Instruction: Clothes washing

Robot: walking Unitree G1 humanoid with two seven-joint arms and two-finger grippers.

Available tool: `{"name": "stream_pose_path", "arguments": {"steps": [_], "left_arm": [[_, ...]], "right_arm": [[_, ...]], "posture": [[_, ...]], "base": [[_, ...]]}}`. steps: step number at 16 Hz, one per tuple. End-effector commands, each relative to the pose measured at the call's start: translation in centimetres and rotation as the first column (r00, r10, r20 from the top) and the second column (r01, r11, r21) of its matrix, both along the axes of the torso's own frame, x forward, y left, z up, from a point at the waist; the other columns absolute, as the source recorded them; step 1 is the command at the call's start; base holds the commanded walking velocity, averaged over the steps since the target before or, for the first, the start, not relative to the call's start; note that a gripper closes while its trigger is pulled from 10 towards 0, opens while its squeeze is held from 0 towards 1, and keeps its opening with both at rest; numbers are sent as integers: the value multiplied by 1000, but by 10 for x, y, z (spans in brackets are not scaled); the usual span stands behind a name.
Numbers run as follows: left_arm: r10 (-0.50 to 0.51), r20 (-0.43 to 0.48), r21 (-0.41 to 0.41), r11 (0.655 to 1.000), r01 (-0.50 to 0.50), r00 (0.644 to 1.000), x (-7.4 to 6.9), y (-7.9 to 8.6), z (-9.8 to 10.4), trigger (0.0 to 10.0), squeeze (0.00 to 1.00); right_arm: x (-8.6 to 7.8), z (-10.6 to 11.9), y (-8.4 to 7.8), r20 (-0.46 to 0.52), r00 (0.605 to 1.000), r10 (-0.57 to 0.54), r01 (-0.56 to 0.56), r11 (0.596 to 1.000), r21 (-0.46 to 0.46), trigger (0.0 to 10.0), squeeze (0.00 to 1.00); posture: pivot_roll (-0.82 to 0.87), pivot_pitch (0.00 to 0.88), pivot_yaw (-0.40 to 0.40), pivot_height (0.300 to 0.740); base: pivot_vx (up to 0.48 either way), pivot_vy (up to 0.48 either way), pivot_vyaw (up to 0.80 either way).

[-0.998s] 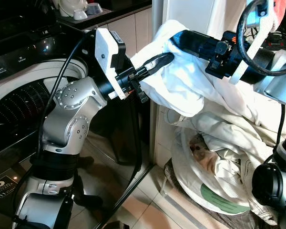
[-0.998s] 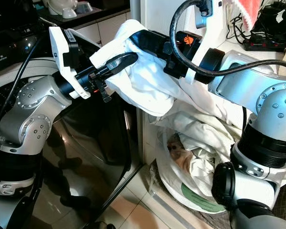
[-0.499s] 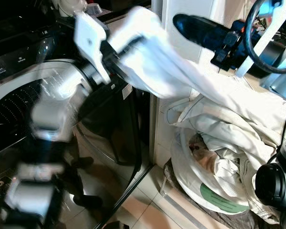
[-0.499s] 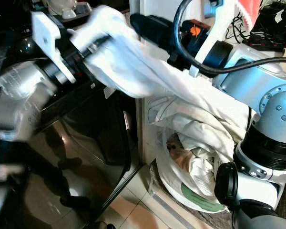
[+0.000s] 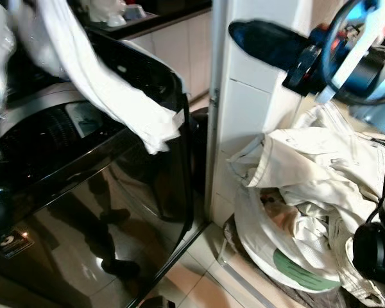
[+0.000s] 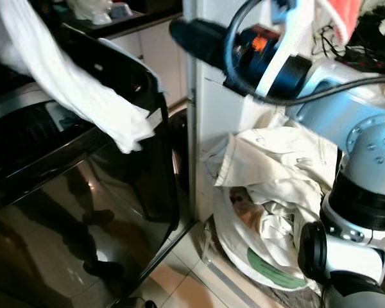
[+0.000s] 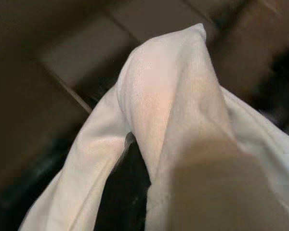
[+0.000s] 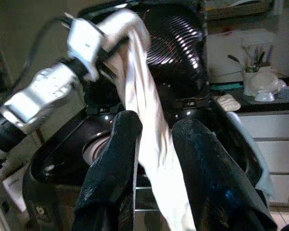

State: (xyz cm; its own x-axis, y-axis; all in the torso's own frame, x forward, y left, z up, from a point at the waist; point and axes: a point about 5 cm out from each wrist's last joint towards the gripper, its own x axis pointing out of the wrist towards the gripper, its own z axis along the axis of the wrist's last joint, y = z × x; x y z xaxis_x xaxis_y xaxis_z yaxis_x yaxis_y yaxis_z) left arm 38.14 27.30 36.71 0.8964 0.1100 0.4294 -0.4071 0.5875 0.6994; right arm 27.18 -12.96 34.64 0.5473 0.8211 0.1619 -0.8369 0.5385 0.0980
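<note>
The left gripper (image 8: pixel 103 45), pinching the white cotton garment (image 5: pixel 109 96), has swung it above the black top-loading washer (image 5: pixel 102 192), off the spread right gripper (image 8: pixel 154 159)

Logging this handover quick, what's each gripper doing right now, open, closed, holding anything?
Left gripper: shut on the white garment, lifted above the washing machine.
Right gripper: open, holding nothing.

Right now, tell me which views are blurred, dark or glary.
Left eye view: the white garment is motion-smeared toward the top left corner; the washer's glossy black front mirrors the floor. Left wrist view: dim, the cloth so close that it is soft. Right wrist view: the right gripper is a dark shape, jaws apart; highlights gleam on the raised lid's ribs.
</note>
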Motion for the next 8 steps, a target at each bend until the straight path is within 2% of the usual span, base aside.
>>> {"name": "stream_pose_path", "arguments": {"steps": [1,2,4,5,6,7,8], "left_arm": [[-6,-107,3,1000,7,994,11,-5,-20,0,0],[12,-209,-17,1000,-16,978,19,-5,-48,0,0],[36,-307,-35,998,-49,951,23,-4,-76,0,0],[45,-426,-52,996,-75,904,24,-4,-106,3059,0],[42,-455,-71,994,-83,889,24,-4,-115,6353,0],[50,-567,-82,990,-117,822,21,-3,-140,10000,0],[67,-598,-80,987,-142,799,19,-1,-146,10000,0]], "right_arm": [[-1,-1,1,12,1000,-1,1,1000,-20,10000,0],[-1,-5,5,3,1000,7,-7,999,-36,10000,0],[-1,-10,8,-9,1000,12,-13,998,-59,10000,0],[-2,-18,12,-24,1000,13,-15,994,-105,10000,0],[-2,-21,14,-28,1000,14,-17,993,-120,10000,0],[-4,-26,16,-33,999,19,-24,987,-158,10000,0],[-5,-28,17,-34,999,22,-27,985,-170,10000,0]], "posture": [[-91,0,60,740],[-94,0,64,740],[-94,0,64,740],[-94,0,64,740],[-94,0,64,740],[-103,0,71,740],[-108,0,77,740]], "base": [[0,0,0],[0,0,0],[0,0,0],[0,0,0],[0,0,0],[0,0,0],[0,0,0]]}}
